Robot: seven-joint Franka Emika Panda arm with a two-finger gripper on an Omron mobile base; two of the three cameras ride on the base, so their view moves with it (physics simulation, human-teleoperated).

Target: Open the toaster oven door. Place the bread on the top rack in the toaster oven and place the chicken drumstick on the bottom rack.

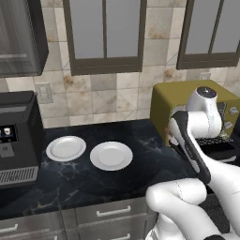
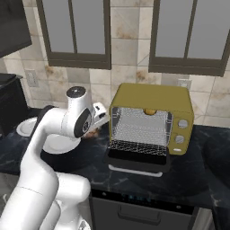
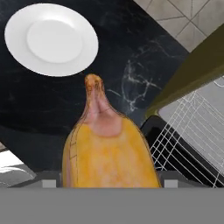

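The olive-yellow toaster oven (image 2: 152, 96) stands on the dark counter with its door (image 2: 137, 162) folded down flat in front. The bread (image 2: 150, 111), a small yellowish roll, lies far back on the top rack (image 2: 134, 119). Beneath it, the bottom rack (image 2: 137, 146) juts out a little over the door. My gripper (image 2: 95, 128) hangs just left of the oven's opening, shut on the chicken drumstick (image 3: 109, 148). The hand view has the orange-brown drumstick pointing its tapered end away from me, with the oven's wire racks (image 3: 192, 127) to its right.
Two white plates (image 1: 65, 148) (image 1: 111, 155) lie on the counter left of the oven; one plate (image 3: 51, 39) is beyond the drumstick in the hand view. A black coffee machine (image 1: 16, 136) stands at the far left. Tiled wall and cabinets are behind.
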